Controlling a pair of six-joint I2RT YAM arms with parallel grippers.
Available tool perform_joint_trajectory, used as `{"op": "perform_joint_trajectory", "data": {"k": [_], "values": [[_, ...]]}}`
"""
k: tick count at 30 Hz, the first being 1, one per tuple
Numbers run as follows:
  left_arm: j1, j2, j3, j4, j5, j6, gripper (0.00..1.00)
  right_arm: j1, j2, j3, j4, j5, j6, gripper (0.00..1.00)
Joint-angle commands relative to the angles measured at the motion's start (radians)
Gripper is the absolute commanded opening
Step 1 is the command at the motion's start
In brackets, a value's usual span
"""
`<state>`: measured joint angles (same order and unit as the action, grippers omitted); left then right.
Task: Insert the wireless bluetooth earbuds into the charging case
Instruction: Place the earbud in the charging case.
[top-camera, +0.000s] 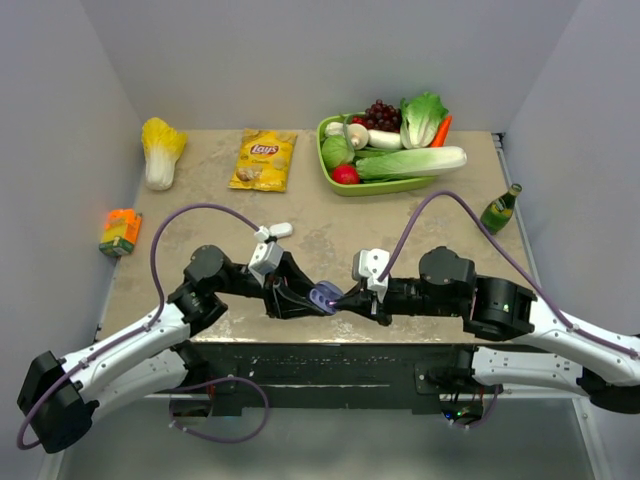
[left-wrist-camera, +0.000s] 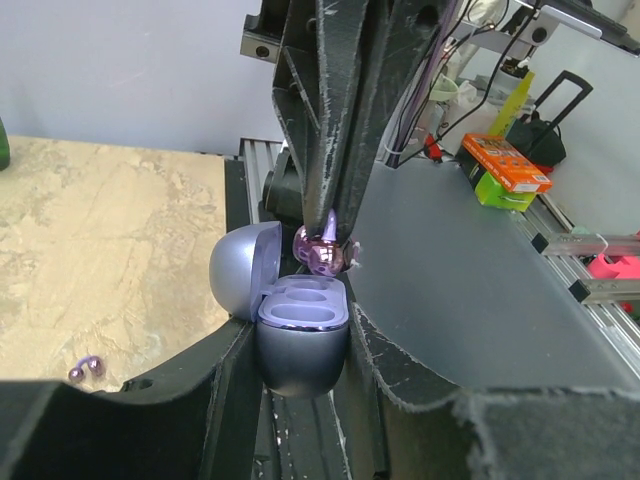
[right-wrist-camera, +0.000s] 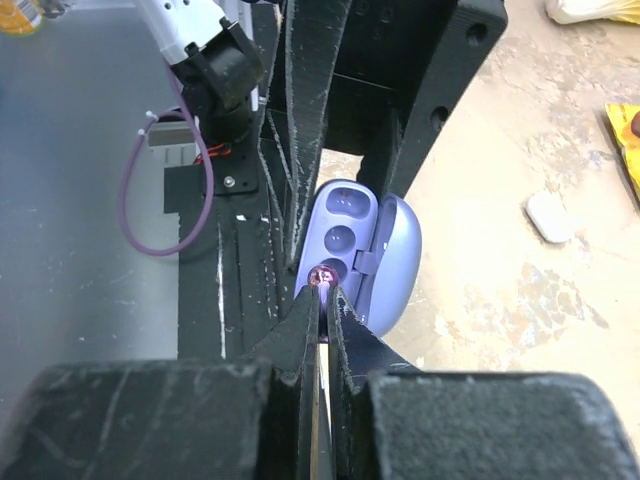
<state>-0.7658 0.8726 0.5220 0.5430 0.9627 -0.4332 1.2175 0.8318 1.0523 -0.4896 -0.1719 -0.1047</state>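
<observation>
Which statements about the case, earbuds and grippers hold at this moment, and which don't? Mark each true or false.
1. The charging case is open. True.
2. The left gripper holds the charging case. True.
3. The right gripper is empty. False: it is shut on a lilac earbud at the case's rim.
4. The case already holds both earbuds. False: its sockets show empty.
5. A second lilac earbud lies on the table. True.
6. The chips bag lies in the green tray. False: it lies on the table beside the tray.
</observation>
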Motion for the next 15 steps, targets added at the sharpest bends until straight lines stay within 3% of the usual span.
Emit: {"op": "perform_joint_trajectory", "data": {"k": [1, 15], "values": [[0.005, -0.027, 0.010, 0.028, 0.001, 0.004, 0.00, 0.007, 0.001, 0.006, 0.028, 0.048, -0.007, 0.00], [0.005, -0.043, -0.014, 0.074, -0.018, -0.004, 0.00, 0.008, 0.052, 0.002, 0.049, 0.022, 0.011, 0.00]]}}
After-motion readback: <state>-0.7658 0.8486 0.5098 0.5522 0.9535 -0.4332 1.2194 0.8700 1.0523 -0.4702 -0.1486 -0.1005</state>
